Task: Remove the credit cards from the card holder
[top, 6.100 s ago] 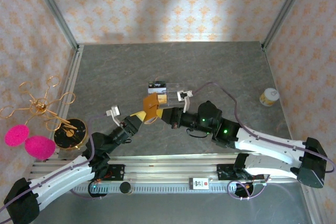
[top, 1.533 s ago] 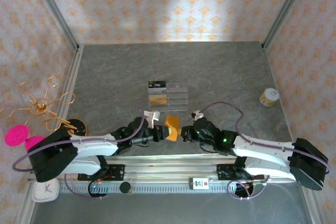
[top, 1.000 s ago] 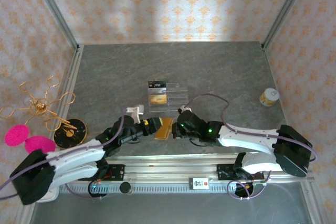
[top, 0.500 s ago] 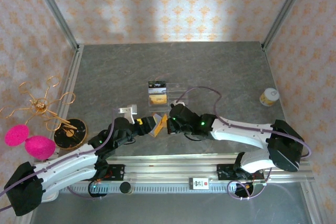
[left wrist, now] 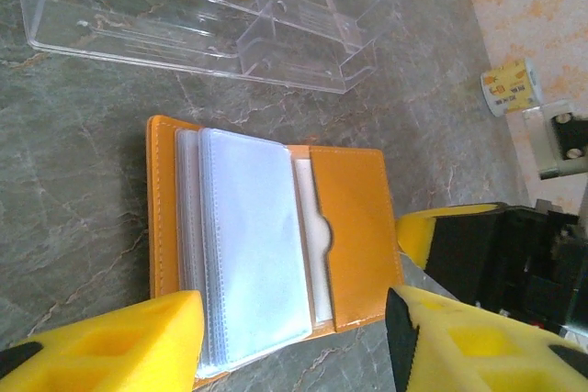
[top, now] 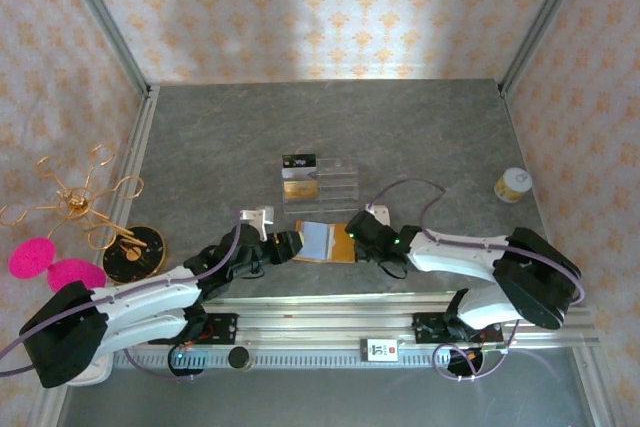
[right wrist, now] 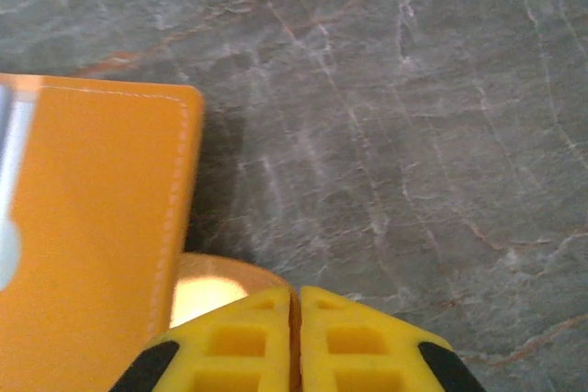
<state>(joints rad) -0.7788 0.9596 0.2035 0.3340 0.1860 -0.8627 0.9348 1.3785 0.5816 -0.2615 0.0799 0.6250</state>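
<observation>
The card holder [top: 325, 242] lies open and flat on the table, an orange wallet with grey-blue clear sleeves [left wrist: 253, 236] turned up. A pale edge shows in its orange pocket [left wrist: 354, 227]; I cannot tell whether it is one of the credit cards. My left gripper [top: 285, 247] is open, and its yellow fingertips [left wrist: 156, 337] straddle the wallet's near edge without touching it [left wrist: 294, 337]. My right gripper [top: 352, 237] sits at the wallet's right edge [right wrist: 92, 227]. Its jaws [right wrist: 296, 319] are shut on the small rounded closing tab [right wrist: 197, 291].
A clear acrylic stand [top: 320, 179] behind the wallet holds a dark card [top: 299, 161] and a gold one [top: 300, 188]. A small jar [top: 513, 185] stands at the right. A gold wire stand [top: 85, 209] with a black base [top: 135, 252] and pink puffs [top: 50, 265] is at the left.
The card holder was held up on edge between the two grippers; now it lies open flat on the table. Both arms have come lower, and the left jaws have narrowed.
</observation>
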